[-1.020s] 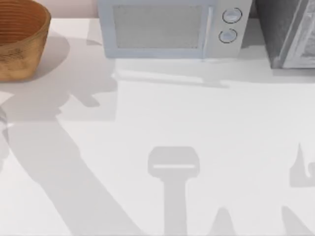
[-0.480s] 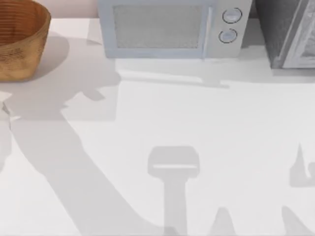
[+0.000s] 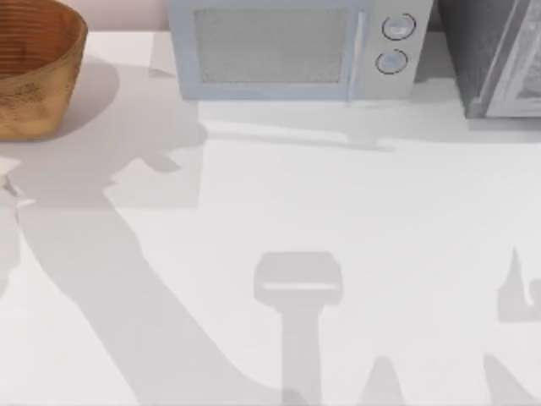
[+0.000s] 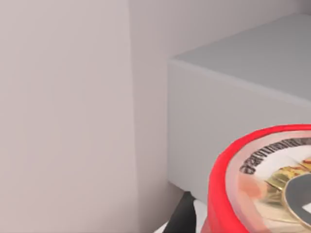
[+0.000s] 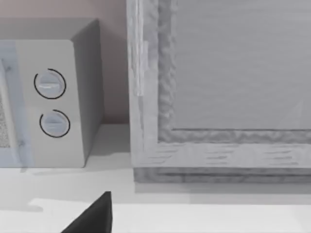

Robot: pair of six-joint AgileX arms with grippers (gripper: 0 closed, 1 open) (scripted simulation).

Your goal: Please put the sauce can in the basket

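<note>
basket [image 3: 34, 76] at table's far left corner | sauce can [image 4: 262, 184] close before left wrist camera | pincer states: cannot tell

White table [image 3: 355, 220] — basket [image 3: 34, 72], microwave [image 3: 292, 46]

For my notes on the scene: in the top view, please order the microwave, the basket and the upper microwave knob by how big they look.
1. microwave, largest
2. basket, partly cut off by the picture edge
3. upper knob, smallest
</note>
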